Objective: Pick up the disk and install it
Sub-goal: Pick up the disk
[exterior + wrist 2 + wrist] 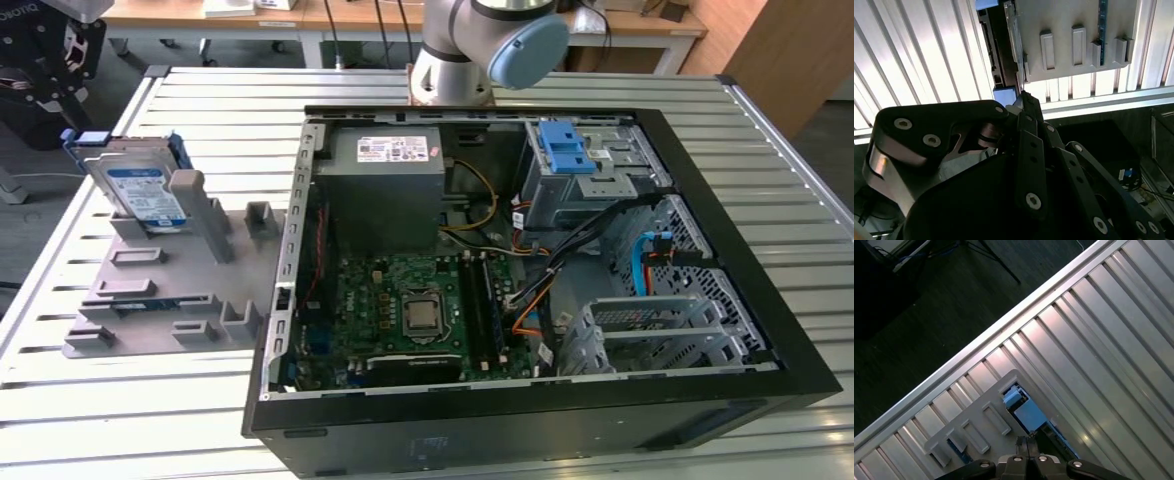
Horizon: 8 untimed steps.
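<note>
Closed hand [1026, 444] near upright disk [144, 195]

The table [120, 420] is ribbed bare metal with a soft brushed sheen. The holder [200, 285] is matt grey plastic. The disk [144, 195] has a silver metal body, a smooth paper label and a blue plastic frame (slightly glossy). The computer case [534, 425] is matt black, its drive cage [601, 175] dull bare metal. The gripper [1023, 96] has satin black links and bright screws.

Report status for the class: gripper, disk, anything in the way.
Gripper shut, empty, over the disk. Disk upright in grey holder, not yet picked. Nothing between them.
</note>
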{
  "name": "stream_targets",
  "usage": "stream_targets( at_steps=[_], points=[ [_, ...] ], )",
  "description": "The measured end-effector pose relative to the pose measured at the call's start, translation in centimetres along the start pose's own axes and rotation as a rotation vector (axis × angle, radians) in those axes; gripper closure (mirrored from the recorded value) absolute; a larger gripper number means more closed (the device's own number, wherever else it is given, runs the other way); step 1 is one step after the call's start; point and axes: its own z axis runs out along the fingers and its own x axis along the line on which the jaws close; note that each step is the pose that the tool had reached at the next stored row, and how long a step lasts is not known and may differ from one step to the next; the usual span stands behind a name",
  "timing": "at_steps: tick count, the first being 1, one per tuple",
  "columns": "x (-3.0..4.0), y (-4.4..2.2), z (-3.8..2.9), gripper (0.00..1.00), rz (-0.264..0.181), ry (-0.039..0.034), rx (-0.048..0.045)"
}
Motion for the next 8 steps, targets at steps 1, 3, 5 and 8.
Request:
stream_targets(
  at_steps=[1, 3, 5, 8],
  points=[
    [0.00, 0.00, 0.00, 0.89, 0.000, 0.0000, 0.0000],
    [0.00, 0.00, 0.00, 0.89, 0.000, 0.0000, 0.0000],
    [0.00, 0.00, 0.00, 0.89, 0.000, -0.0003, 0.0003],
    [0.01, 0.00, 0.00, 0.89, -0.001, -0.0030, 0.0036]
  ],
)
